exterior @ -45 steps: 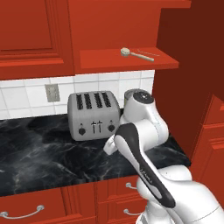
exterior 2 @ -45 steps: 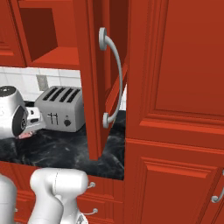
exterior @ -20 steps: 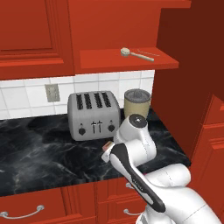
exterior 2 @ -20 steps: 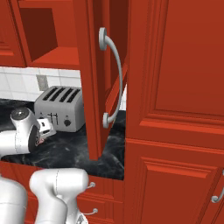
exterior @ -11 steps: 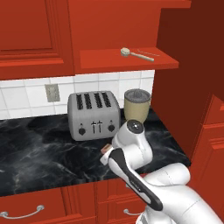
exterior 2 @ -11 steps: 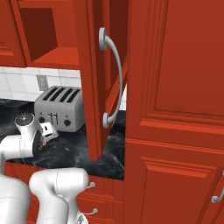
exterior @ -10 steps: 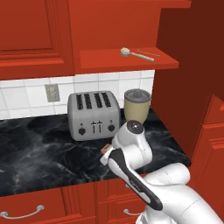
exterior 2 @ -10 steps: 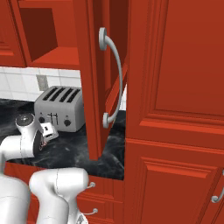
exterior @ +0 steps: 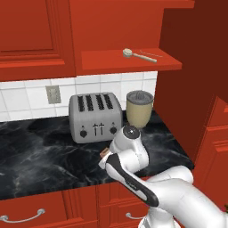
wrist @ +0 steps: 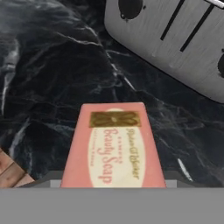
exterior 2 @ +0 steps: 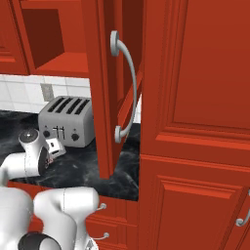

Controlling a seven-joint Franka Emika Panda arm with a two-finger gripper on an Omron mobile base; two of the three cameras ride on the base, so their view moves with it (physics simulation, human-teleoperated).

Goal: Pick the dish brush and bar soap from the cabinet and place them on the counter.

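My claw (exterior: 105, 155) hangs low over the surface (exterior: 40, 156), just in front of the toaster (exterior: 95, 117), and it pinches the soap (wrist: 111, 146) between its tips. In the hand view the pink bar with its pale oval label runs up from the bottom edge, with black veined marble beyond it and the toaster's grey front at the upper right. I cannot tell whether the soap touches the surface. My arm bends down sharply from the base, the wrist turned so the hand points down and towards the toaster; from the right side the hand (exterior 2: 49, 149) shows just left of the open cabinet door (exterior 2: 105, 88).

A beige blender jar (exterior: 139, 109) stands just right of the toaster. The brush (exterior: 139, 54) lies on the red cabinet (exterior: 129, 60) shelf above them, head to the left. White tiles with an outlet (exterior: 52, 94) back the surface; red drawers (exterior: 31, 209) sit below it.
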